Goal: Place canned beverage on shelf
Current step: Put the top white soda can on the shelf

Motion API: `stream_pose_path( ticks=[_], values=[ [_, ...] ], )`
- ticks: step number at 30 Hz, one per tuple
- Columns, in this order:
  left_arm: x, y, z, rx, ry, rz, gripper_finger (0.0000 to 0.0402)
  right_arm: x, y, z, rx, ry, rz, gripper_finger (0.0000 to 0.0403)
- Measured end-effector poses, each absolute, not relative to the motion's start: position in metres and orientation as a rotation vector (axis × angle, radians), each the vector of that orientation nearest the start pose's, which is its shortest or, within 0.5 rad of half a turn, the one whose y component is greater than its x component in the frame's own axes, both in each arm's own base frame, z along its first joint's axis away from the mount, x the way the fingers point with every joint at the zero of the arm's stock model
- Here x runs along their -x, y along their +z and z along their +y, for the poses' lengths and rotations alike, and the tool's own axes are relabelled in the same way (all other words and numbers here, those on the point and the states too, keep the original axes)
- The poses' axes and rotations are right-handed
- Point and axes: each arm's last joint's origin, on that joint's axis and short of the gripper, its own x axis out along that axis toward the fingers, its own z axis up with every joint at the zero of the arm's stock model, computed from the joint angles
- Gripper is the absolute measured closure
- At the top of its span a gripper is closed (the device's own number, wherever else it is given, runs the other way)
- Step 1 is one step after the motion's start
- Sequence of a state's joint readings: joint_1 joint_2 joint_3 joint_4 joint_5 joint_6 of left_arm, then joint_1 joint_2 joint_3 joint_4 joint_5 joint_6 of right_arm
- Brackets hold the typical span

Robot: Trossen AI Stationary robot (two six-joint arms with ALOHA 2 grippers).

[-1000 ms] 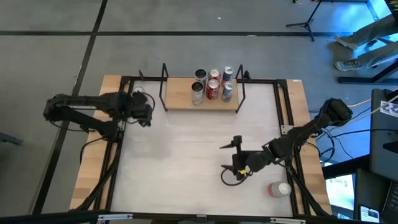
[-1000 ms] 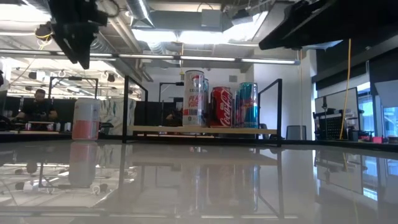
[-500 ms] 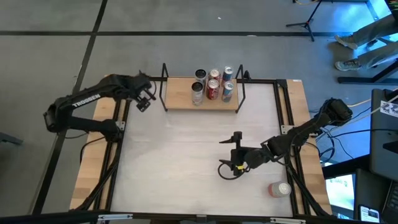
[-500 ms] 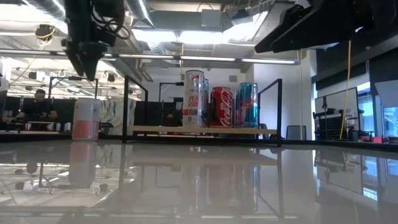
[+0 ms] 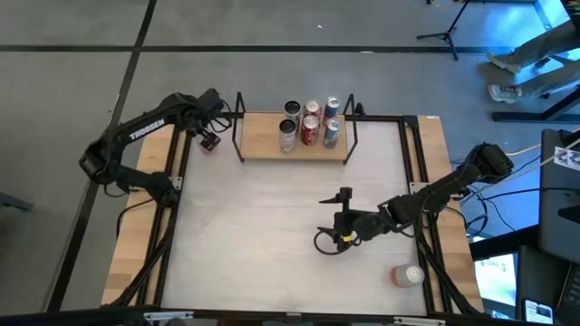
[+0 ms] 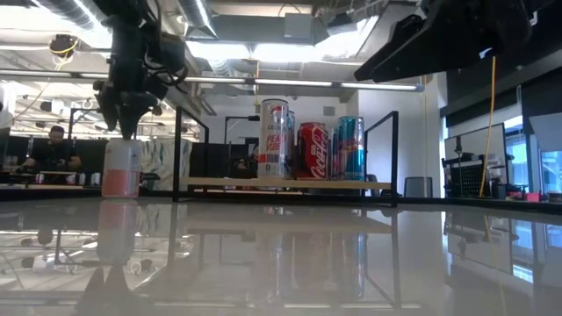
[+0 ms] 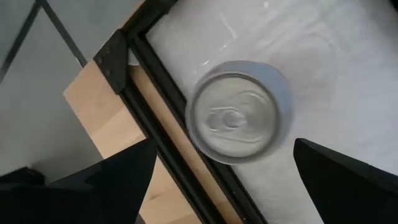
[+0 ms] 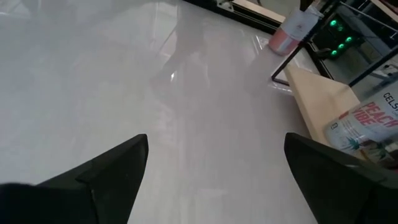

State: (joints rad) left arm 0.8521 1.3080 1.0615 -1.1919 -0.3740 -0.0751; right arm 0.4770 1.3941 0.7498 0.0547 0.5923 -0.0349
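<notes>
A pink can (image 7: 236,118) stands upright on the table's far left, just left of the shelf (image 5: 293,148); the low view shows it as well (image 6: 121,167). My left gripper (image 5: 210,138) hangs open right above it, pointing steeply down, its fingers (image 7: 106,186) wide on either side of the silver top without touching. The shelf is a light-wood board with black wire ends and bears several upright cans (image 6: 307,149). My right gripper (image 5: 337,234) stands open over the table's middle right, holding nothing.
A second pink can (image 5: 408,274) sits near the front right corner. Black frame rails (image 5: 177,181) run along the table's left and right sides. The wide whitish tabletop (image 5: 272,226) between the arms is bare. Monitors and stands crowd the room on the right.
My left gripper has swung from the table's left edge toward the far edge and the shelf, sinking a little and turning, and now stands over the pink can. It has stayed open. The cans have not moved.
</notes>
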Motion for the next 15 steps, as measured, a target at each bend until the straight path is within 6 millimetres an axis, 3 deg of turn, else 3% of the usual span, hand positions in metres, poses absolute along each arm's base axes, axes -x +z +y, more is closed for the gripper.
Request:
stream_pose_path(
  ticks=[15],
  values=[
    [-0.128, 0.256, 0.196, 0.565, 1.100, 1.290, 0.0033, -0.258, 0.213, 0.115, 0.346, -0.099, 0.508, 0.0031]
  ],
)
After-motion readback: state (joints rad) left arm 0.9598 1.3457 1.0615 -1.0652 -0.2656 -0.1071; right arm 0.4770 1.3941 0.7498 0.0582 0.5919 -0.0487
